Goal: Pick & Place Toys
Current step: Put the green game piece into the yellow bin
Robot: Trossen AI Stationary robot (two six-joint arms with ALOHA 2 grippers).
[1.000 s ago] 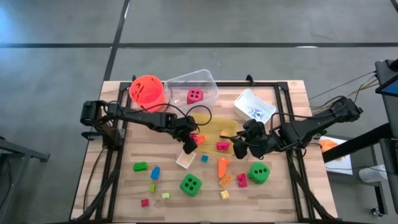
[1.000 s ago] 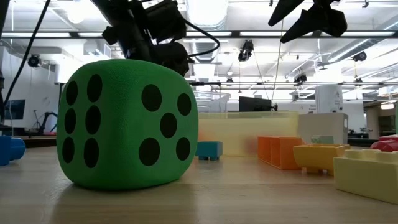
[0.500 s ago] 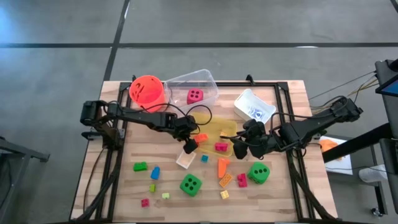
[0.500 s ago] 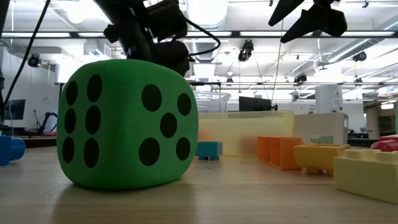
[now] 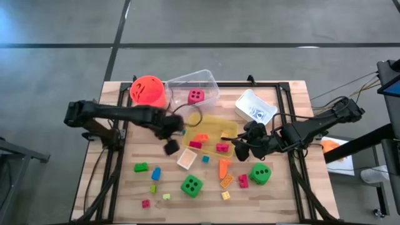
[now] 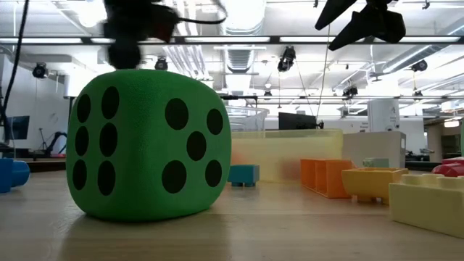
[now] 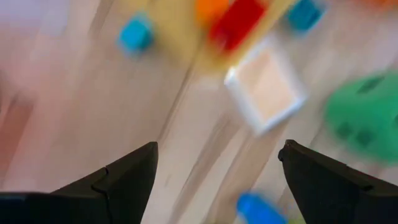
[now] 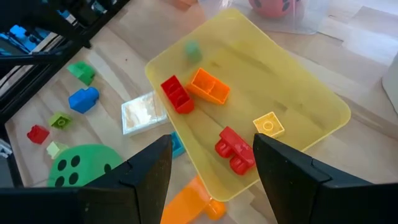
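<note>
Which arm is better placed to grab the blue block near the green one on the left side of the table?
Left. Its open, empty claw hovers near the blue block, while the right claw sits across the yellow tray.

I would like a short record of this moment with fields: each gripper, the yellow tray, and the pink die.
left gripper: open, empty, over bare table beside the yellow tray
right gripper: open, empty, at the tray's other end
yellow tray: holds a red block, an orange block, a yellow block and another red piece
pink die: inside the clear tub
</note>
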